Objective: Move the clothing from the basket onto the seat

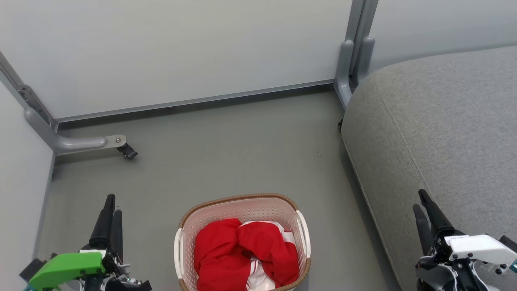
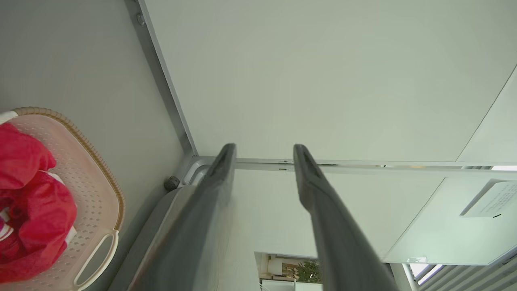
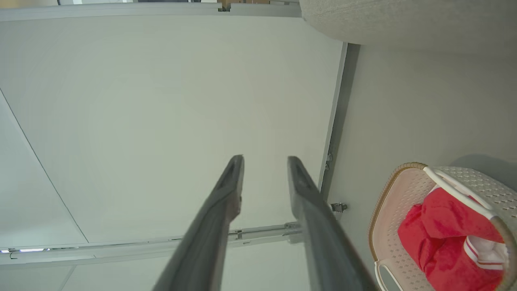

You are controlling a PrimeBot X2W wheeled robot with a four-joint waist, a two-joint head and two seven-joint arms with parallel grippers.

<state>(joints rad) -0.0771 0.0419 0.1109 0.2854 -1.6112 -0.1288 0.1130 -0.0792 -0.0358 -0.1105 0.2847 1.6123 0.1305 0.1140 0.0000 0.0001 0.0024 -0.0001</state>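
Sitting in the basket (image 1: pixel 242 199) at bottom centre of the head view: the clothing (image 1: pixel 238 250) | left gripper (image 1: pixel 113 205) lower left, right gripper (image 1: pixel 419 200) lower right by the seat (image 1: pixel 444 121) | both parted, holding nothing | left looks nearer, though the basket's near end is cropped.

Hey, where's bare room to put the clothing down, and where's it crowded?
The seat is bare on both sides of its seam; the right end effector hovers over its near edge. Floor between basket and wall is bare. The basket is crowded with clothing.
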